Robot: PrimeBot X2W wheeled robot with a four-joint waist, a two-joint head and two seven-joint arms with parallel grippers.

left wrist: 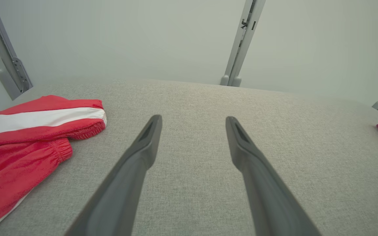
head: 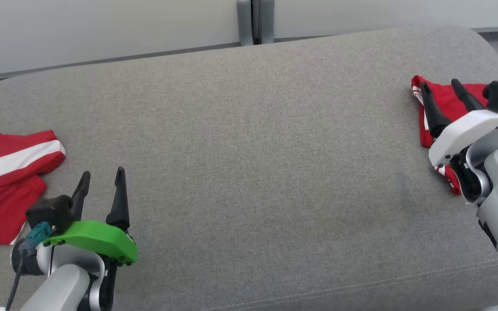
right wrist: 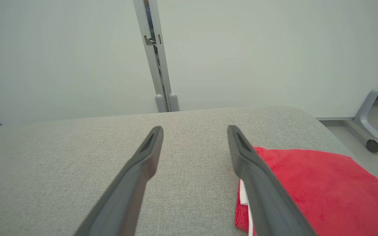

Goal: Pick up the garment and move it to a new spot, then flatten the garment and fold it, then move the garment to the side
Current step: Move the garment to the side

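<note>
Left gripper (head: pixel 103 171) is hovering spread, empty, beside the red garment (head: pixel 7 181) on the grey cushion (head: pixel 253 151). Right gripper (head: pixel 439 83) is hovering spread over a second red cloth (right wrist: pixel 307 183).

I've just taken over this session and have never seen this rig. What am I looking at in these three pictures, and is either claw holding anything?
It is a two-armed robot. The wide picture comes from its head, looking down at a grey padded surface. The left gripper, on the green mount, is at lower left; the right gripper is at the right edge. The other two pictures look along each gripper's own fingers, from the wrists. A loosely laid red garment with a white stripe lies at the left; a folded red garment lies at the right, by the right gripper's fingers. Both grippers are open and hold nothing.
</note>
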